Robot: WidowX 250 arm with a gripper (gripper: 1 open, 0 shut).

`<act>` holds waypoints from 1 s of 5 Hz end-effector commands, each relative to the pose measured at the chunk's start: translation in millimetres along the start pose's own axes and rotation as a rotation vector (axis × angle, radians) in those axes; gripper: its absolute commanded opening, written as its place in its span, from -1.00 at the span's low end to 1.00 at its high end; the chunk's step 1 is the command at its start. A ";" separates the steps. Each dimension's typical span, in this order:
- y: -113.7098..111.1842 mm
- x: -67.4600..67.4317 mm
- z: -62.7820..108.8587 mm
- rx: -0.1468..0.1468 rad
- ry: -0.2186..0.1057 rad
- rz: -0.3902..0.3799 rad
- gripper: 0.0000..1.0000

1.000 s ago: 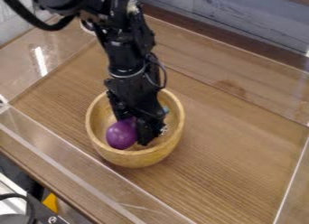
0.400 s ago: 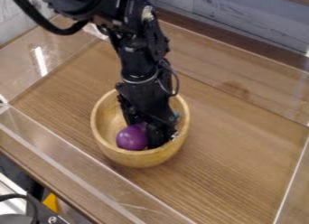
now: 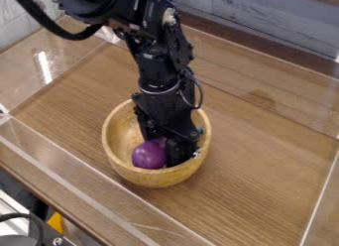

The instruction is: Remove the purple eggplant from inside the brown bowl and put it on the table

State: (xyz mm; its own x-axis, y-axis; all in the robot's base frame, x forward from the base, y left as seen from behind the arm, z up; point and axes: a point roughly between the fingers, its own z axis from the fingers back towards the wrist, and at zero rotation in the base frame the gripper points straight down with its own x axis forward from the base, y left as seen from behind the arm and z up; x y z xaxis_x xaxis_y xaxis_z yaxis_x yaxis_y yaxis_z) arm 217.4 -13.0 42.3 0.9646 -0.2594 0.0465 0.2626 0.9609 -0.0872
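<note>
A black robot arm reaches straight down into the brown bowl (image 3: 157,151) on the wood-grain bench (image 3: 265,161), its gripper (image 3: 169,149) nearly closed on the purple eggplant (image 3: 147,154). The eggplant sits inside the bowl, low against the near-left wall, bulging out to the left of the jaws and touching them. Its long axis and stem cap are hidden. The lift out of the bowl appears not yet begun.

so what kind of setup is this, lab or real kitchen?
Looks like a lab test cell: a wood-grain table fenced by clear acrylic walls, and a toy purple eggplant in a brown bowl.
</note>
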 end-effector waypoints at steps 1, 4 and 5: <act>8.9 13.0 17.7 0.010 -0.068 -0.054 -1.00; 10.7 10.7 28.3 -0.001 -0.072 -0.083 -1.00; 4.2 12.1 37.0 -0.002 -0.075 -0.100 -1.00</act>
State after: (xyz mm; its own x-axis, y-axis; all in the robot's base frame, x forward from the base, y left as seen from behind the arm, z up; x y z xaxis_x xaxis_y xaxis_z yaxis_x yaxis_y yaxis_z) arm 220.2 -8.2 66.4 0.9375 -0.3395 0.0761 0.3461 0.9323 -0.1048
